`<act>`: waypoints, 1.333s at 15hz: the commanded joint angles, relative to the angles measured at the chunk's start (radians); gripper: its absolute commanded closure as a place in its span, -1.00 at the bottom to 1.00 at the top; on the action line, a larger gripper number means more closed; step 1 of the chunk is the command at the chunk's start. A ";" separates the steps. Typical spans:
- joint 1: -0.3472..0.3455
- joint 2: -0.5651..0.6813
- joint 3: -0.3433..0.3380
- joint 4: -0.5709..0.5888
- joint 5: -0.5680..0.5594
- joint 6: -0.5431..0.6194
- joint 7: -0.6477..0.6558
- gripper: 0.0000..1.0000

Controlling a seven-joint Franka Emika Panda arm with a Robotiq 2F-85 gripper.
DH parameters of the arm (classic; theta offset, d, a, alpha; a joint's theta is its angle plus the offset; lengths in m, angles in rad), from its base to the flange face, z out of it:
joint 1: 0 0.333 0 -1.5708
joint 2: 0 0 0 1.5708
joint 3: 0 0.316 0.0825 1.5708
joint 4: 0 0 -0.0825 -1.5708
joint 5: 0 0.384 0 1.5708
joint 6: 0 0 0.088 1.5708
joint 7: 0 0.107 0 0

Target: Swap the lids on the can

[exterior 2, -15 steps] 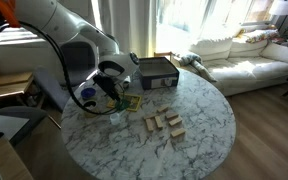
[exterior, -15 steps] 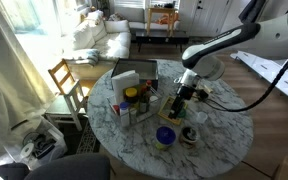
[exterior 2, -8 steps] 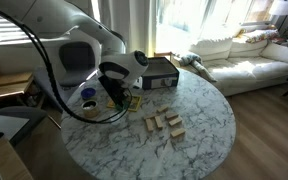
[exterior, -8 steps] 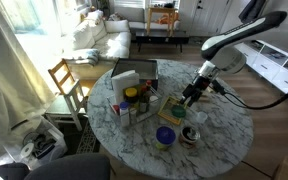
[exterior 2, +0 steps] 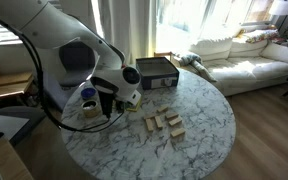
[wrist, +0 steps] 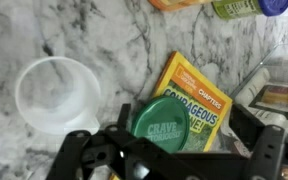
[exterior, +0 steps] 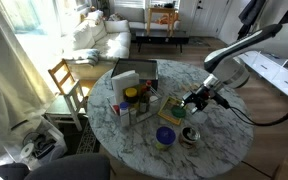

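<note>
Above the marble counter [exterior: 224, 130], the claw [exterior: 191, 103] hangs with its fingers open above the bright green lid [wrist: 167, 121]. Under it lie a yellow book [wrist: 199, 90] and, beside that, a clear cup [wrist: 59, 95]. The blue-purple lid [exterior: 165, 133] sits apart, nearer the counter's edge.

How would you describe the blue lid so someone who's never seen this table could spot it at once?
Find the round marble table and go to its edge nearest the camera in an exterior view. There the blue-purple lid caps a short yellowish can, beside a small dark round item. It is the only blue disc; the green lid is below the end effector.
</note>
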 commanded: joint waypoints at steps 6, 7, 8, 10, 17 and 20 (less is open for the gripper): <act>0.028 0.020 0.016 -0.047 0.186 0.173 0.075 -0.79; 0.033 0.020 0.012 -0.050 0.185 0.180 0.078 -0.92; 0.033 0.016 0.011 -0.051 0.190 0.187 0.079 -0.90; 0.034 0.012 0.005 -0.053 0.185 0.200 0.088 -1.00; 0.038 0.034 0.013 -0.039 0.177 0.214 0.086 -1.00; 0.041 0.044 0.015 -0.034 0.175 0.213 0.085 -0.70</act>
